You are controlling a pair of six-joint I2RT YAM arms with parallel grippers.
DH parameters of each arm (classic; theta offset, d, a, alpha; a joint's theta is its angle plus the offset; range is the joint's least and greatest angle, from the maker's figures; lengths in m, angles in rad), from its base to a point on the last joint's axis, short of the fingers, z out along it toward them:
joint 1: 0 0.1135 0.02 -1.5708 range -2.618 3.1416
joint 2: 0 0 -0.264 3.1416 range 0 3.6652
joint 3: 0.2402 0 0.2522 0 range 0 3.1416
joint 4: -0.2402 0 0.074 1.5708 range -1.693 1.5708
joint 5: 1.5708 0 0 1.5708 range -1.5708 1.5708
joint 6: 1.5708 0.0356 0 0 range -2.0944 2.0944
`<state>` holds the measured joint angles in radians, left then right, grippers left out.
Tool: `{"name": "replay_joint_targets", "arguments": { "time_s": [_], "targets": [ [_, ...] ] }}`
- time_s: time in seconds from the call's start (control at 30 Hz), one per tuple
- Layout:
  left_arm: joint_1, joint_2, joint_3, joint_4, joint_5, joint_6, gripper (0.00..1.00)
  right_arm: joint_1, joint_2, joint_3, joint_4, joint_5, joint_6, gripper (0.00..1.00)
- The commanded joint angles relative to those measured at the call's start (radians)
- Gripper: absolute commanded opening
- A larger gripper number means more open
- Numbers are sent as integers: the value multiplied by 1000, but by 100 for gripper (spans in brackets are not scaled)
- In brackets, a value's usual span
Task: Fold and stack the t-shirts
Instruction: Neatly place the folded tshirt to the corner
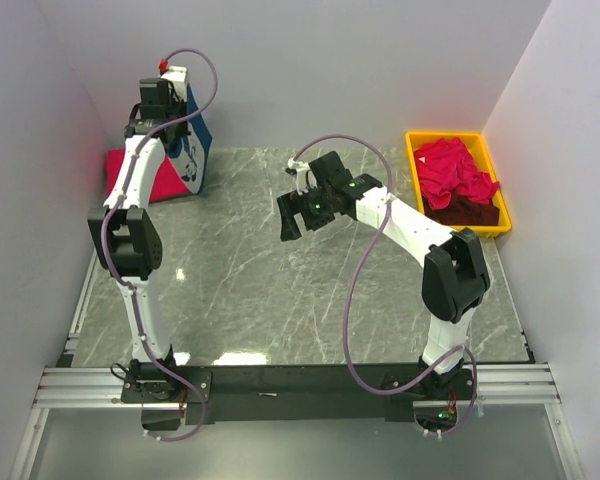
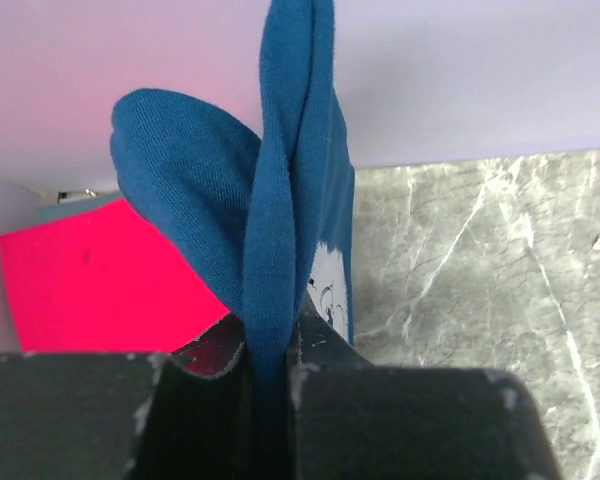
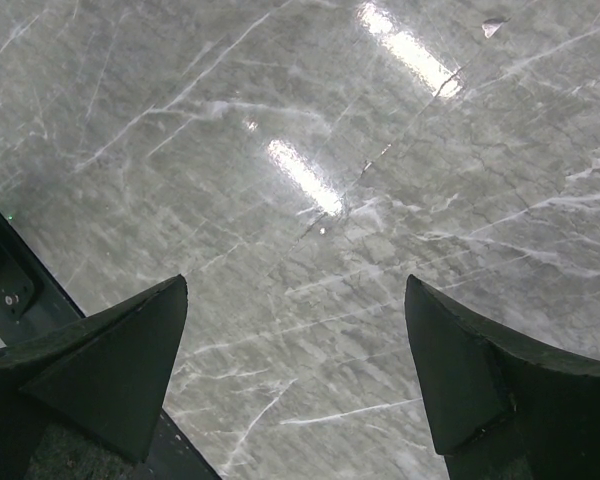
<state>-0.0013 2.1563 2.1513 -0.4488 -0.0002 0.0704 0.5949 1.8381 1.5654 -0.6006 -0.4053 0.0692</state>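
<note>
Pinching navy shirt in left jaws, raised at far-left corner above folded red-pink shirt on worktop. Holding right jaws wide open, empty, over mid-worktop. Leaving other red-pink shirts heaped in yellow bin, far right.

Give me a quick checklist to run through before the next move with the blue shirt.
1. Left end effector grips the blue shirt: ok, cloth is pinched between shut fingers.
2. Blue shirt folded flat: not ok, it hangs bunched and twisted.
3. Stack base ready: ok, a folded pink shirt lies flat at the far left corner.
4. Right end effector free to help: ok, open and empty above the bare table.
5. Bin emptied: not ok, pink and maroon shirts lie inside.
6. Blue shirt's lower edge clear of the table: cannot tell.
</note>
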Motion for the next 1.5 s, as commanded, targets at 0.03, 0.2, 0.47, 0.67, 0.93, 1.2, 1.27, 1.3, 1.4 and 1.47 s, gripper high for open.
{"name": "replay_joint_targets", "arguments": {
  "time_s": [0.03,0.2,0.47,0.67,0.93,1.2,1.27,1.3,1.4,1.47],
  "targets": [
    [27,-96,61,27,28,-1,0,-3,1,28,-4,-7,-5,96],
    [69,-108,35,47,48,-17,0,-6,12,30,-2,-7,-3,96],
    [151,-52,-16,70,120,8,0,-3,42,62,-25,-43,-2,96],
    [210,48,8,73,155,46,0,-3,52,70,-38,-58,-8,96],
    [245,80,-1,128,95,120,0,6,58,71,-39,-56,-8,97],
    [271,134,44,150,8,190,54,14,49,64,-41,-41,-14,97],
    [282,125,54,148,3,200,73,13,49,68,-45,-40,-16,97],
    [285,113,58,144,3,210,75,13,49,70,-47,-40,-17,97],
    [296,68,62,139,3,232,83,13,44,70,-47,-36,-17,97],
    [303,47,62,128,8,241,86,13,39,68,-45,-33,-19,97]
  ]
}}
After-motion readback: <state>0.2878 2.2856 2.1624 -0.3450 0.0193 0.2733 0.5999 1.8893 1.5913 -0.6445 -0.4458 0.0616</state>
